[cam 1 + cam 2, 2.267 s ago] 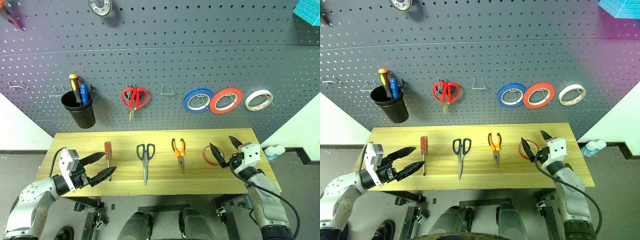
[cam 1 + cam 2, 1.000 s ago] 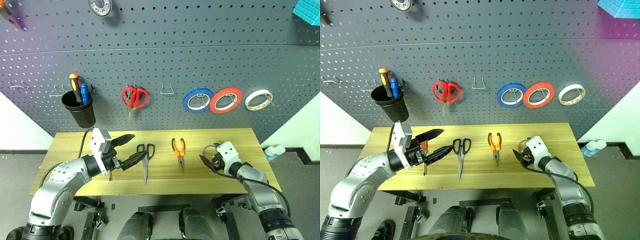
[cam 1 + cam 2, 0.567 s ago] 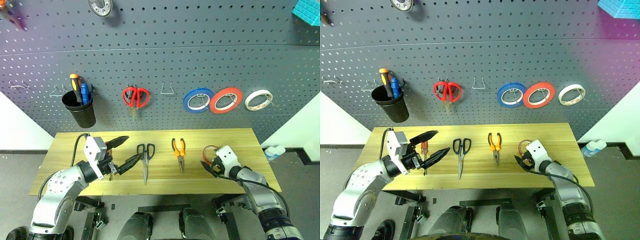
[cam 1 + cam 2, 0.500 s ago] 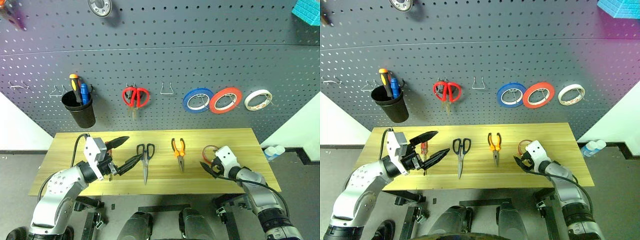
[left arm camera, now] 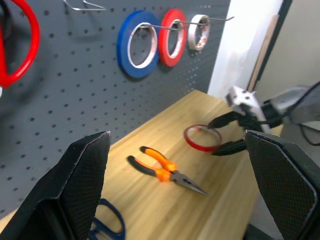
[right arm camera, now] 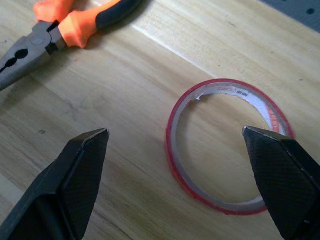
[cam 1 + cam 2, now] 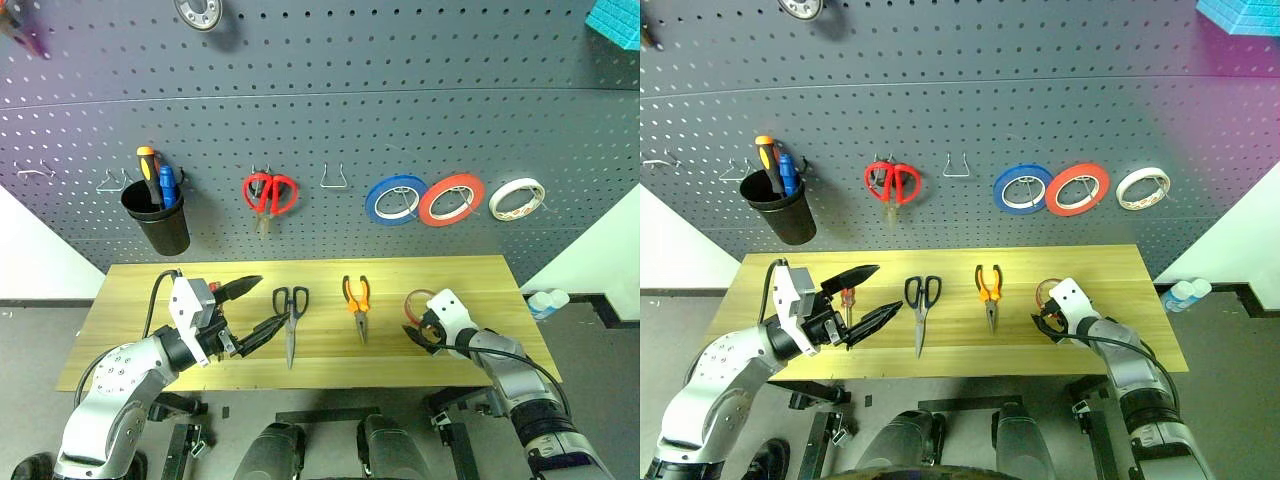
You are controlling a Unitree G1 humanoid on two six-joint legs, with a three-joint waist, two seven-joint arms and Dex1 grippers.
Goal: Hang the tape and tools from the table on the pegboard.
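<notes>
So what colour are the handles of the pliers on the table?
Orange with black trim; the pliers show best in the right wrist view.

White walls (image 7: 40,260) flank grey floor (image 7: 30,340).

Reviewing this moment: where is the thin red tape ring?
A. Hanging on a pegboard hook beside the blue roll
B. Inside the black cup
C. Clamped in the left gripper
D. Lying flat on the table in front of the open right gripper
D. The thin red tape ring lies flat on the table, with the right gripper open, its fingers spread either side and not closed on it.
</notes>
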